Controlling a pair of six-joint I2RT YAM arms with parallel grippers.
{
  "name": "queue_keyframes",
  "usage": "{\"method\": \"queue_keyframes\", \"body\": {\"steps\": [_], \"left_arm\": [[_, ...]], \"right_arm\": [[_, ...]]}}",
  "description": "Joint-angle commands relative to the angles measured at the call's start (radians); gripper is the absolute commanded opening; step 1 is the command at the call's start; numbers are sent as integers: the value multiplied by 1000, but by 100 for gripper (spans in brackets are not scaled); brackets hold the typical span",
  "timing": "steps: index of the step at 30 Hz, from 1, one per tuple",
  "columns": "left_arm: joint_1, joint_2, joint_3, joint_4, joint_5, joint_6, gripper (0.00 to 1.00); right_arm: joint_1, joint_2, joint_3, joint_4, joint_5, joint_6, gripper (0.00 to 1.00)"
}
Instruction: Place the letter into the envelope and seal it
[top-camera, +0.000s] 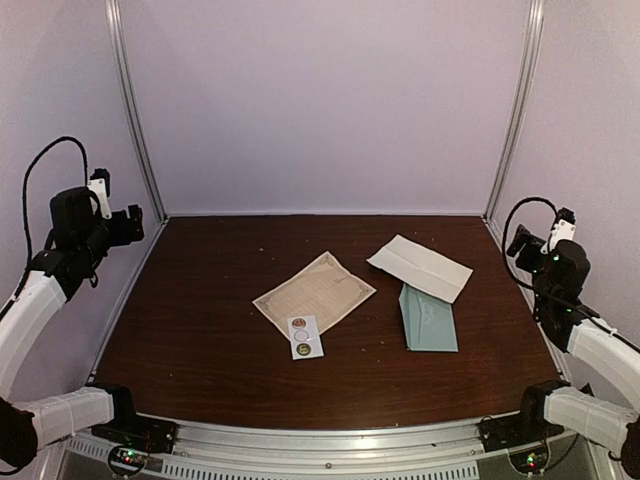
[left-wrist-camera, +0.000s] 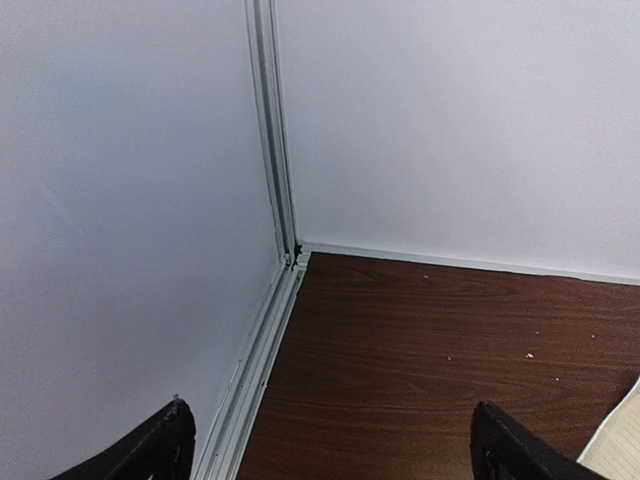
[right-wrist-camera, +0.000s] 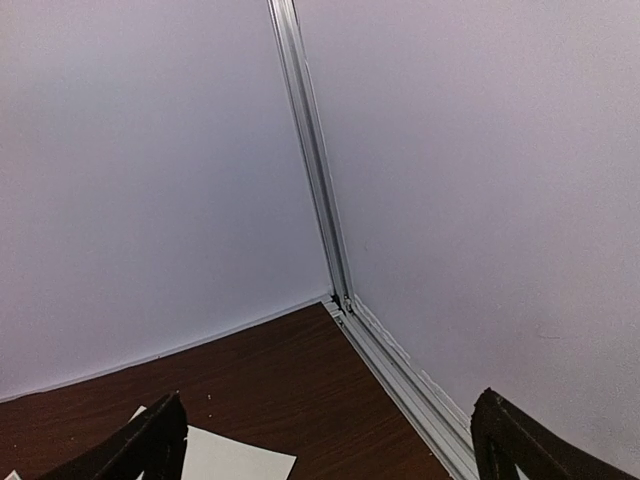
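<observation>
Right of centre on the dark wooden desk, lying flat: the pale teal envelope, one short end toward the arms; across its far end, a white folded paper, overlapping it and angled toward the right wall. Left of these, near the desk's middle, a cream patterned sheet turned corner-on like a diamond, apart from the envelope; at its near corner, touching it, a small white sticker strip with round stickers.

Left arm raised at the left wall, well away from the papers; left jaws spread wide on nothing, dark fingers at the bottom corners of the left wrist view, facing the far left corner. Right arm likewise lifted by the right wall; right jaws gaping and bare, fingers framing the far right corner.
</observation>
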Motion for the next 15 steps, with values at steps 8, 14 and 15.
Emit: {"method": "queue_keyframes", "body": {"steps": [8,14,15], "left_arm": [[8,-22,3,55,33,-5,98],[8,-82,16,183,251,-37,98],[8,-59,49,165,273,-50,98]], "right_arm": [[-1,17,109,-192,-55,27,100],[3,-5,147,-271,-297,9,100],[11,9,152,-281,-347,12,100]]}}
